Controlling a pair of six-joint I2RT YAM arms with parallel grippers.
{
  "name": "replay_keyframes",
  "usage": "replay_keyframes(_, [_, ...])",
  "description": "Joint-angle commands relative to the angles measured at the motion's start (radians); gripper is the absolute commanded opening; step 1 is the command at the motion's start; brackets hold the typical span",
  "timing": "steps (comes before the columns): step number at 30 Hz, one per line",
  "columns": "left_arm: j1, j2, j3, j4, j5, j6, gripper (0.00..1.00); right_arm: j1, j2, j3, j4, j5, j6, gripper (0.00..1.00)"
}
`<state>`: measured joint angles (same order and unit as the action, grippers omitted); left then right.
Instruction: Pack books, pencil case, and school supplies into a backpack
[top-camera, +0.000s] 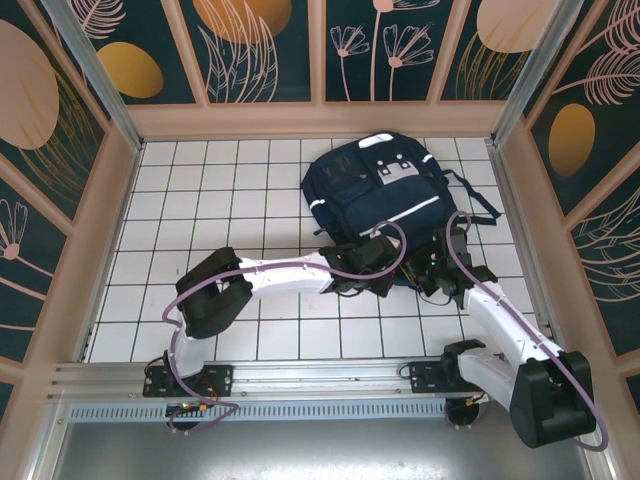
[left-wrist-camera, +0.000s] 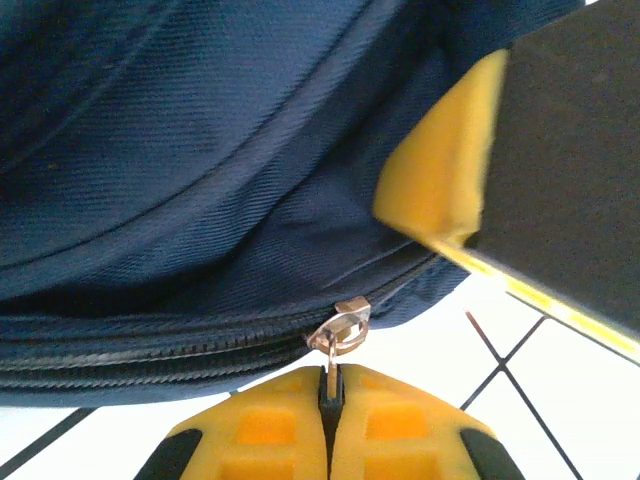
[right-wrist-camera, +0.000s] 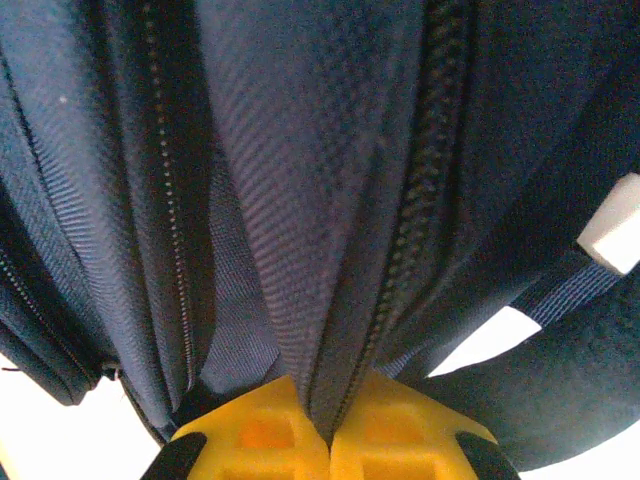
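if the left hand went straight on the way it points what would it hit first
The backpack: the left hand is shut on the zipper pull, and the zipper seam and navy fabric lie directly ahead, seemingly with no gap between.

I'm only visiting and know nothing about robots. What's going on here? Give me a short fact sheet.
Setting: white tiled table with two robot arms reaching forward
Main thing: navy backpack, lying flat with its front patches up
Left tool: shut on the metal zipper pull at the bag's near edge
Right tool: shut on a fold of the backpack's fabric beside a zipper line
Zipper teeth: meshed shut to the left of the pull
Likely aim: holding the bag while working its zipper
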<state>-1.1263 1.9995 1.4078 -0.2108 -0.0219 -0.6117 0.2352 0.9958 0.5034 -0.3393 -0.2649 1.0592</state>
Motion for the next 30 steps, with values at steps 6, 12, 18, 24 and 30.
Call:
replay_keyframes(6, [0.113,-0.100,-0.112,-0.142,-0.191,-0.048,0.00,-0.111,-0.070,0.016,-0.100,0.095,-0.091,0.00])
replay_keyframes(12, [0.271,-0.116,-0.152,-0.186,-0.263,0.003,0.00,-0.162,-0.083,0.006,-0.117,0.060,-0.142,0.00])
replay_keyframes(18, [0.459,-0.008,-0.056,-0.175,-0.276,0.068,0.00,-0.184,-0.089,0.015,-0.127,0.043,-0.164,0.00])
replay_keyframes(24, [0.544,0.091,0.070,-0.215,-0.284,0.058,0.00,-0.189,-0.094,0.016,-0.128,0.033,-0.172,0.00])
replay_keyframes(30, [0.550,-0.006,-0.055,-0.183,-0.326,0.058,0.00,-0.174,-0.049,-0.027,0.055,-0.139,-0.168,0.03])
